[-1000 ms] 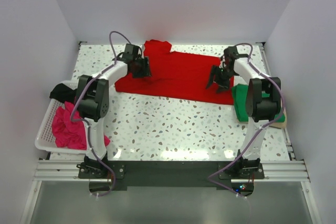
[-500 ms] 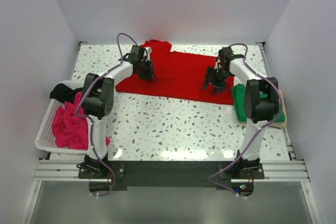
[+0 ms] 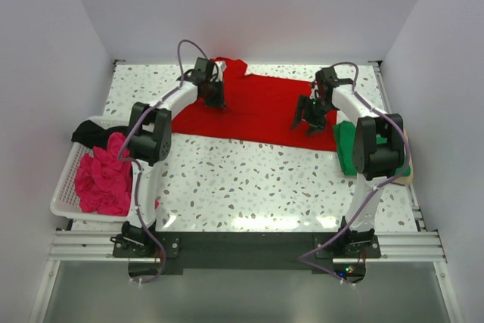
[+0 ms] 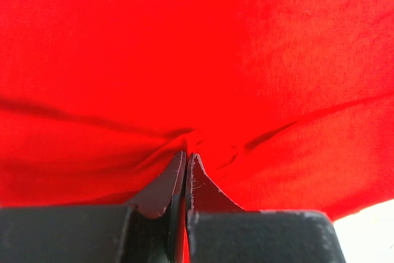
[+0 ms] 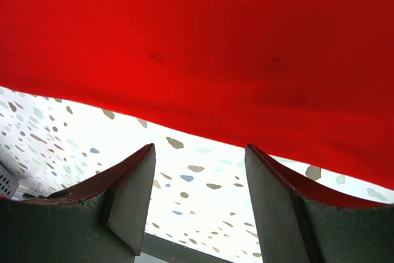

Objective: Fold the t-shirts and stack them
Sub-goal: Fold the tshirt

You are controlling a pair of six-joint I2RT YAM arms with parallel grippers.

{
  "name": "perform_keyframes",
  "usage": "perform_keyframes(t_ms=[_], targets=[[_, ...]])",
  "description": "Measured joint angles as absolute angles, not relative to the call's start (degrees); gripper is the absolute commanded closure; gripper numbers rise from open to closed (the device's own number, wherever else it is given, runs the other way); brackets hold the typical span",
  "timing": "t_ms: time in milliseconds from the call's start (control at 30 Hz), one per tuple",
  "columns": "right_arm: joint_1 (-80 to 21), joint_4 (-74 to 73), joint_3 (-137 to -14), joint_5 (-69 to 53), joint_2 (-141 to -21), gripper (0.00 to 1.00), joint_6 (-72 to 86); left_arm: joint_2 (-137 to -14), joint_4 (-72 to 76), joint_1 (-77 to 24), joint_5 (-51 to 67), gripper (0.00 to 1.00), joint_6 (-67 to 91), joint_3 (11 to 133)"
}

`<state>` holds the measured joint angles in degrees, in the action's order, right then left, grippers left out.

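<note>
Red t-shirt [image 3: 257,107] laid at upper centre.
It is pinched by the left gripper [image 4: 186,156]; the right gripper [image 5: 199,148] jaws are set wide.

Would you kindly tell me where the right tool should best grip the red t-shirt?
Likely its near edge, from above: the red t-shirt lies flat, and that free edge against bare table sits right at the open right tool.
</note>
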<state>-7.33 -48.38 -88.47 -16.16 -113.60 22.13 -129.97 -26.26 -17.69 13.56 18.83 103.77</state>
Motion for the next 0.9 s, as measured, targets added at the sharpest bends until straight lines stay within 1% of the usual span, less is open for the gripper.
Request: perform_keyframes(t_ms=[133, 233, 900], targets=[[-7.3, -48.2, -87.9, -16.2, -113.6, 0.37, 22.5, -134.3, -29.1, -18.2, 13.8, 1.00, 16.2, 110.1], [-7.3, -48.3, -87.6, -16.2, -113.6, 0.37, 22.7, -136.0, -30.4, -18.6, 14.0, 1.00, 14.7, 112.2], [-7.4, -48.4, -87.6, -16.0, -113.6, 0.37, 23.2, -139.0, -30.4, -20.7, 13.9, 0.99, 12.5, 117.1]])
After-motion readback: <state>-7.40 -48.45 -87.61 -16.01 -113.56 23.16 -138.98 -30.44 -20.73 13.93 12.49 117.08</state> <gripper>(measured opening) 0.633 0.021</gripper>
